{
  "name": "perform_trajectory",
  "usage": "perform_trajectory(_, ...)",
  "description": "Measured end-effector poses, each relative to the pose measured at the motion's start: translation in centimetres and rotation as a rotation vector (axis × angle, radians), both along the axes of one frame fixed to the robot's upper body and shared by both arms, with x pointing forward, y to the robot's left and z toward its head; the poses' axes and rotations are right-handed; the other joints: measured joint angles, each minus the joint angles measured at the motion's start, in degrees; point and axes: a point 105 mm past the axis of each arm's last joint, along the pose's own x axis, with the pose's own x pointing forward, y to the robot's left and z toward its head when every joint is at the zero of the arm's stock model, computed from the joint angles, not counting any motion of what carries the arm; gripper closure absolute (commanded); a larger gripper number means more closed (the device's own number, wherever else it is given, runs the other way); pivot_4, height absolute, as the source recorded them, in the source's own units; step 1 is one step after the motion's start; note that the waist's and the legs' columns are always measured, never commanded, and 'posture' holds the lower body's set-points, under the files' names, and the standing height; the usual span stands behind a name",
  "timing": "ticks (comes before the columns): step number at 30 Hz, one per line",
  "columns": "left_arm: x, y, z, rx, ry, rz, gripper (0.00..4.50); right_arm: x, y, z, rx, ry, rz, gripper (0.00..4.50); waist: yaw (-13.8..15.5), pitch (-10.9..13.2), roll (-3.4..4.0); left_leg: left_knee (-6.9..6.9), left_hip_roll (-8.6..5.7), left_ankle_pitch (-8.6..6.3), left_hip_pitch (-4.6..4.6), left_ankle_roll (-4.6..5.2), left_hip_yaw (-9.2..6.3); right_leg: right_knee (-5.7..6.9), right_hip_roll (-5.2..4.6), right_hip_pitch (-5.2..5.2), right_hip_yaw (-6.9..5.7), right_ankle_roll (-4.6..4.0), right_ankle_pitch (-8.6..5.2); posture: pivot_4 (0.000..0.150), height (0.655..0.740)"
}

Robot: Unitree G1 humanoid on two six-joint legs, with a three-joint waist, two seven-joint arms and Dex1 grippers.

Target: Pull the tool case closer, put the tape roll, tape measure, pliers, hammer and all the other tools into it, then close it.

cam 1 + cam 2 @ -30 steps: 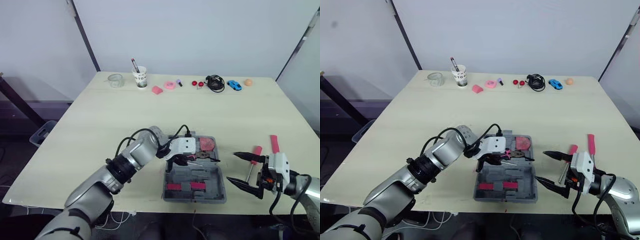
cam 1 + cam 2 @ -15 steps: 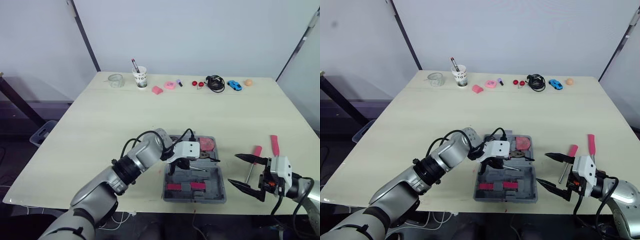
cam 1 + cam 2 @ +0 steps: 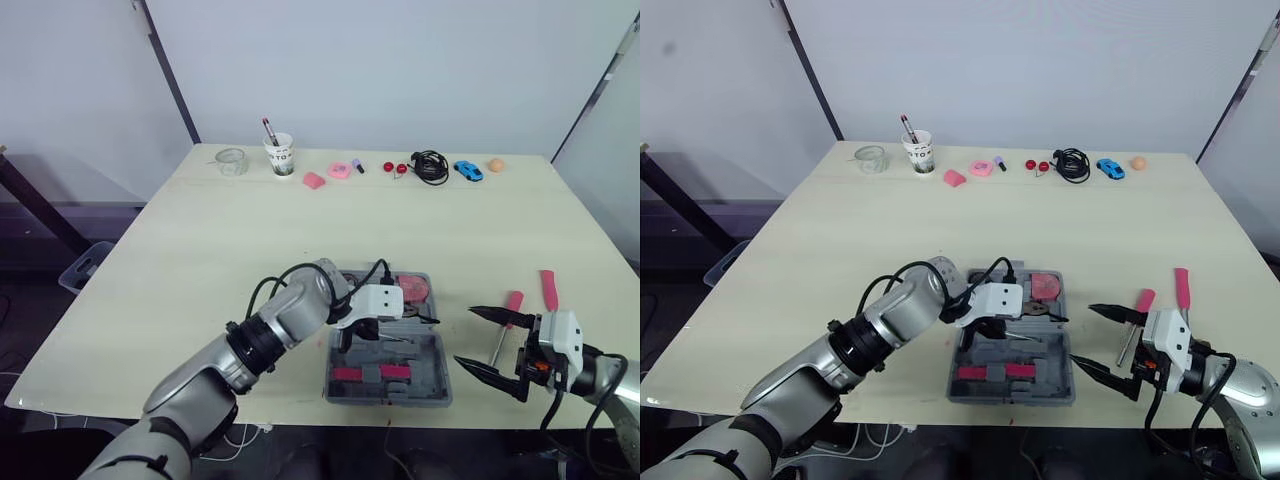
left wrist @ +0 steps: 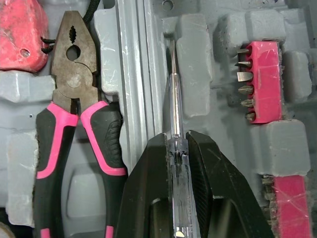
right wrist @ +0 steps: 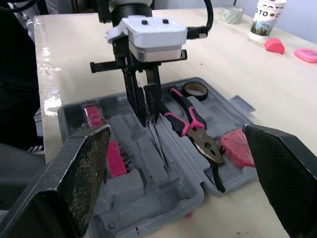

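While the left gripper (image 4: 176, 141) is clamped on the clear screwdriver (image 4: 174, 99), the shaft points down into the open tool case (image 3: 440, 385), right along the ridge between its two halves. Can't tell if the tip touches. Pliers (image 4: 74, 74) already lie in their slot just beside it, and the pink bit holder (image 4: 260, 82) sits on the other side.

The right gripper (image 3: 463, 335) hangs wide open near the case's right side, with a red-handled tool (image 3: 505, 315) on the table behind it.

Risk: if let go here, the screwdriver likely lands in the narrow recess beside the ridge, but if it caught on the ridge it would stop the lid closing. The thin, smooth handle could also slip and twist.

Versus a second ago, the left gripper has moved from over the far half towards the near half and lower. The right one has barely moved.
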Motion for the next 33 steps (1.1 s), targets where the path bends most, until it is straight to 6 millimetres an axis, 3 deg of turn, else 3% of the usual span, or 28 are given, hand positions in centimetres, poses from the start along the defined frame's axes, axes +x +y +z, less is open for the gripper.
perform_trajectory(33, -0.81, -0.42, -0.09, 0.014, 0.022, 0.075, 4.47, -0.04, -0.02, -0.24, -0.008, 0.019, 0.006, 0.00, 0.0, 0.0, 0.00, 0.00, 0.00, 0.00, 0.00, 0.00, 0.00, 0.00, 0.00, 0.00, 0.00, 0.00, 0.00, 0.150, 0.7400)
